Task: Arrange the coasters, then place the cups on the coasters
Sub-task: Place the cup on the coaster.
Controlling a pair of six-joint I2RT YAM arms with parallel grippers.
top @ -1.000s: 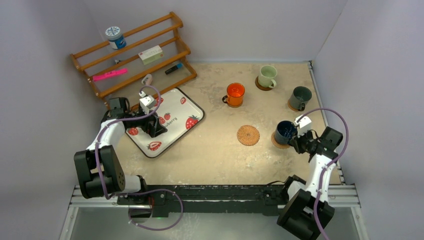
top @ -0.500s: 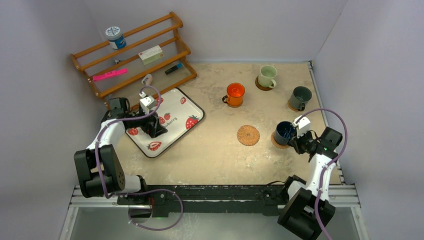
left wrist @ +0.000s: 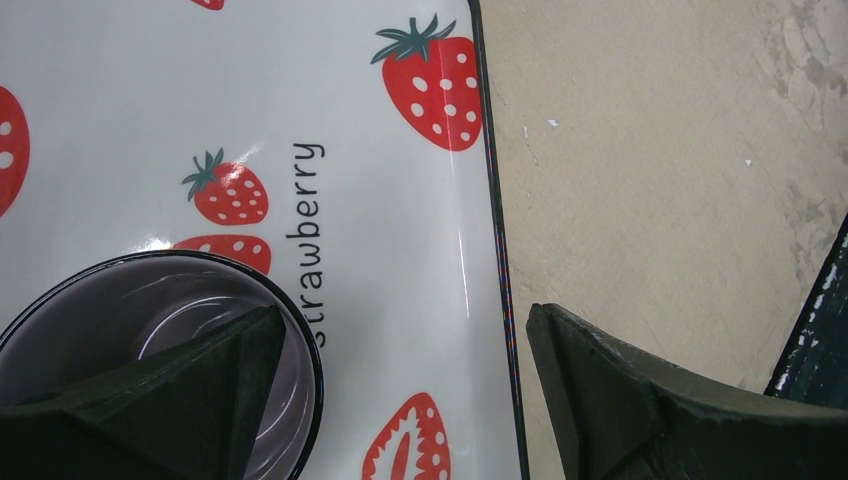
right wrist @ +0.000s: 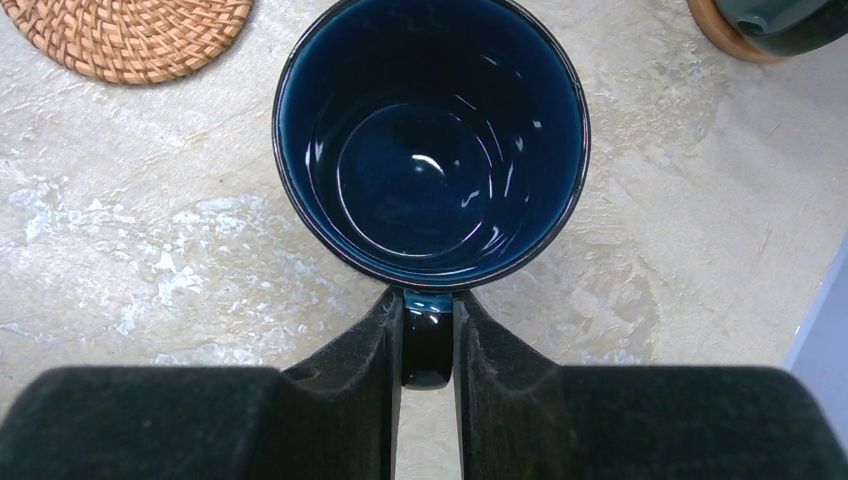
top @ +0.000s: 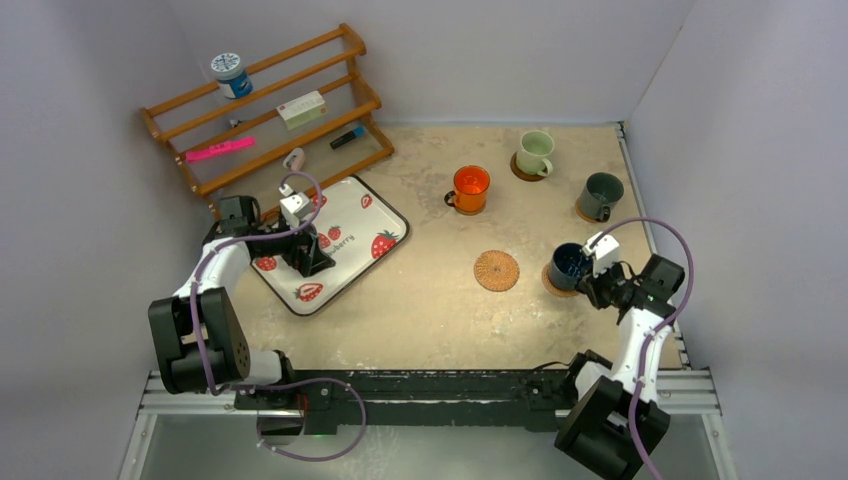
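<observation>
My right gripper [right wrist: 428, 310] is pinched narrow on the handle of the blue cup [right wrist: 430, 140], with 1 finger on each side and both touching it. The cup stands upright and empty near the right edge of the table [top: 420, 300]. From above, a brown coaster [top: 549, 284] peeks out under its near-left side. Just left of it lies the wicker coaster [top: 496, 270], bare, close to the cup but apart from it.

My left gripper [left wrist: 400, 400] is spread wide above the tray [left wrist: 400, 150] and grips nothing. 1 finger [left wrist: 150, 400] hangs over the mouth of the purple cup [left wrist: 90, 310], which stands upright on the tray. I cannot tell whether that finger touches the rim. The other finger is over the tray too, inside its right edge.

Farther back stand 3 more cups, well apart from each other. The orange cup [top: 470, 187] is at the middle with its handle to the left. The green cup [top: 536, 152] is near the back wall and the grey cup [top: 603, 193] is by the right wall. A brown rim shows under the green one [top: 519, 172] and under the grey one [top: 581, 213]. I cannot tell what lies under the orange cup.

At the back left is a wooden rack [top: 270, 100] with a jar [top: 231, 75] on its top rail.
</observation>
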